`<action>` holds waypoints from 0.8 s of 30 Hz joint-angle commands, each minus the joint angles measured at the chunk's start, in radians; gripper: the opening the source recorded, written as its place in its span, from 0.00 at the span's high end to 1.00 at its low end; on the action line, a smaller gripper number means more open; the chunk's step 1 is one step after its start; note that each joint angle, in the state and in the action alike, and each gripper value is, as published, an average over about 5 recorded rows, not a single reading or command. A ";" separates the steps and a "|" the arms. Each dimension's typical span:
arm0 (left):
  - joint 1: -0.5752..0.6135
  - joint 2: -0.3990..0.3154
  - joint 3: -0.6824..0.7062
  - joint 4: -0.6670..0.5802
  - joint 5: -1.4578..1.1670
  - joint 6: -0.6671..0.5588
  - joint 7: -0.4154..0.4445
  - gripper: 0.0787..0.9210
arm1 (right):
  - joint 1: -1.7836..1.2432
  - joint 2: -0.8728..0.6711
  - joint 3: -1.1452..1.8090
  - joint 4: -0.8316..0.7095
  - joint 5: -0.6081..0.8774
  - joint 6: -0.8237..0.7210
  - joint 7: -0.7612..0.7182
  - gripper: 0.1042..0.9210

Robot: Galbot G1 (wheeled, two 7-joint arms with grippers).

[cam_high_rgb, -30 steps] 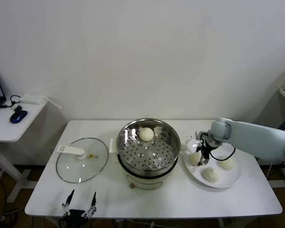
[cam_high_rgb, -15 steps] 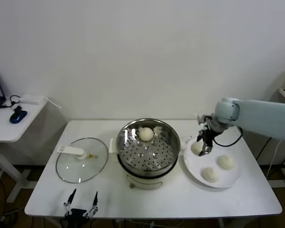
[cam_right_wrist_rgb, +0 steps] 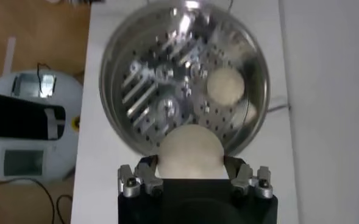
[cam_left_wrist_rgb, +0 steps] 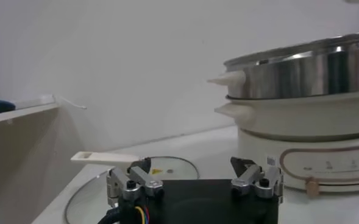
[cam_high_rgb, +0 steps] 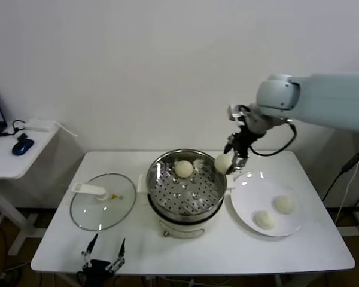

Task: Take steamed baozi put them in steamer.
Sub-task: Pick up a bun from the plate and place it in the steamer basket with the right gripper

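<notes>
A white table point(cam_high_rgb: 299, 251) stands against a plain white wall point(cam_high_rgb: 167, 72), and the steamer point(cam_high_rgb: 186, 185) sits near its middle: a shiny steel pot with a perforated tray inside, on a white electric base. One steamed baozi point(cam_high_rgb: 183, 168) already lies on the tray at the far side of the steamer, toward the wall.

The right gripper point(cam_high_rgb: 234, 161) hangs in the air above the steamer's right rim, on the side facing the white plate point(cam_high_rgb: 251, 194). Its fingers pinch a second baozi point(cam_high_rgb: 222, 162), clear of both pot and plate. The right wrist view looks straight down past that held bun point(cam_right_wrist_rgb: 190, 152) onto the steamer point(cam_right_wrist_rgb: 124, 36), with the bun clamped between the gripper point(cam_right_wrist_rgb: 191, 173) fingers over the rim.

The plate rests on the table just right of the steamer, almost touching its base. Two more baozi lie on its near half, one point(cam_high_rgb: 284, 204) farther from the steamer and one point(cam_high_rgb: 264, 219) closer to the front edge.

Left of the steamer, flat on the table, is the glass lid point(cam_high_rgb: 103, 208) with its white handle point(cam_high_rgb: 90, 189).

The left gripper point(cam_high_rgb: 100, 258) is parked low at the table's front edge, in front of the lid, its fingers spread apart and holding nothing. The left wrist view shows it point(cam_left_wrist_rgb: 194, 179) level with the steamer's base point(cam_left_wrist_rgb: 301, 137).

Well left of the steamer, a separate small white side table point(cam_high_rgb: 12, 161) carries a blue mouse point(cam_high_rgb: 23, 145).
</notes>
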 commanded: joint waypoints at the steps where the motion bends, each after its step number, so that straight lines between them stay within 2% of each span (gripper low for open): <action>1: 0.005 0.003 0.000 -0.015 0.002 0.008 0.008 0.12 | -0.065 0.293 0.136 -0.130 0.130 -0.081 0.024 0.24; 12: 0.021 0.000 -0.003 -0.021 0.019 0.034 0.030 0.12 | -0.326 0.481 0.154 -0.383 -0.026 -0.084 -0.002 0.24; 24: 0.017 -0.009 -0.001 -0.007 0.038 0.034 0.039 0.12 | -0.460 0.503 0.137 -0.431 -0.104 -0.100 0.024 0.24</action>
